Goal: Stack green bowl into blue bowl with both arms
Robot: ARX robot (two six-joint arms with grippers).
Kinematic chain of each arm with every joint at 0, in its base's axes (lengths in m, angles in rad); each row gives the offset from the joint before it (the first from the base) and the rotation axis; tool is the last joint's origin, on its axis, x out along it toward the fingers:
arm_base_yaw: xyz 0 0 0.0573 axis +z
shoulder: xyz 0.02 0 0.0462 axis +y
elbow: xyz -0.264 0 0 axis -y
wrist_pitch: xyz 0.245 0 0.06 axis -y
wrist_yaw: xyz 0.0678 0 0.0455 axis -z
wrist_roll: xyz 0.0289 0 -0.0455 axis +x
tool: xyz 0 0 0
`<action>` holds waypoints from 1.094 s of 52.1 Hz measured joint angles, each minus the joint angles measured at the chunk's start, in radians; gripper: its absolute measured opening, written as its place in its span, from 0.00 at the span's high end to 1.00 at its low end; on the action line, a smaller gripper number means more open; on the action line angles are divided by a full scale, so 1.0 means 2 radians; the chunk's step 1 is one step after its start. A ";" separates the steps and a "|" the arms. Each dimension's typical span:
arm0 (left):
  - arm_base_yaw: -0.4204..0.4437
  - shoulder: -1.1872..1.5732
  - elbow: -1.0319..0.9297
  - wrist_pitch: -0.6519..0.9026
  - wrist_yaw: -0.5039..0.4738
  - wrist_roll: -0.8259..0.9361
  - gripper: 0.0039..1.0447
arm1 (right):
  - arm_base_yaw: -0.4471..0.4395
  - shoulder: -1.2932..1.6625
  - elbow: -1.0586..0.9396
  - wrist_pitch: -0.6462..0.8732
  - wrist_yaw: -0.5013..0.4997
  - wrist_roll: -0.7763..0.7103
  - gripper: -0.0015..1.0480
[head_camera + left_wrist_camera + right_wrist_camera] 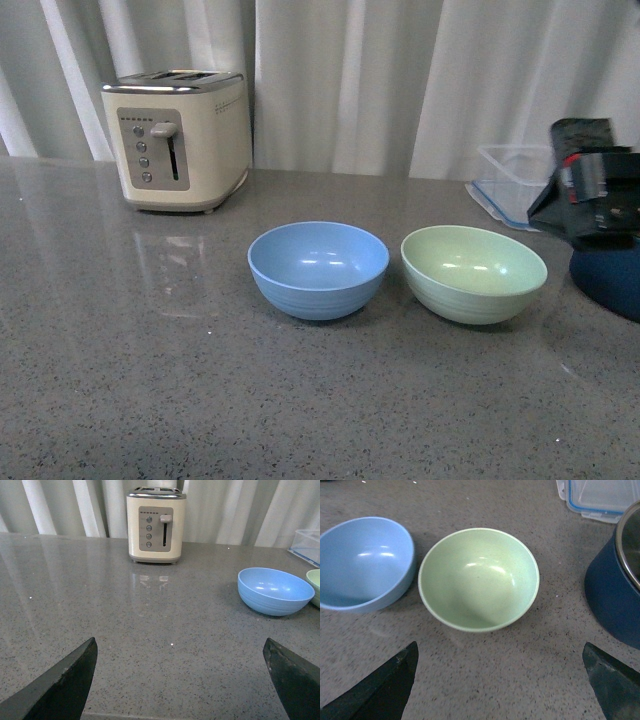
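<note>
The green bowl [474,272] stands upright and empty on the grey counter, just right of the blue bowl [318,268], which is also upright and empty. They stand close, with a small gap. My right gripper [500,680] is open and empty, above the counter just short of the green bowl [479,578], with the blue bowl [362,562] beside it. The right arm [600,195] shows at the front view's right edge. My left gripper [180,680] is open and empty over bare counter, far from the blue bowl [275,590]; the blue bowl and part of the green bowl show there.
A cream toaster [180,137] stands at the back left. A dark navy pot [617,590] with a metal rim stands right beside the green bowl. A clear lidded box [510,180] lies at the back right. White curtains hang behind the counter.
</note>
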 joint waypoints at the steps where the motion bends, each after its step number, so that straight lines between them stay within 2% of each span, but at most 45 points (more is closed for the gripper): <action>1: 0.000 0.000 0.000 0.000 0.000 0.000 0.06 | -0.005 0.026 0.020 -0.009 0.000 0.006 0.10; 11: 0.000 0.000 0.000 0.000 0.000 0.000 0.06 | -0.025 0.150 0.126 -0.057 -0.003 0.046 0.10; 19: 0.000 0.000 0.000 0.000 0.000 0.000 0.06 | -0.031 0.196 0.169 -0.064 -0.002 0.063 0.10; 53: 0.000 0.000 0.000 0.000 0.000 0.000 0.06 | -0.052 0.302 0.229 -0.056 0.035 0.073 0.10; 57: 0.000 0.000 0.000 0.000 0.000 0.000 0.06 | -0.053 0.304 0.230 -0.057 0.035 0.074 0.16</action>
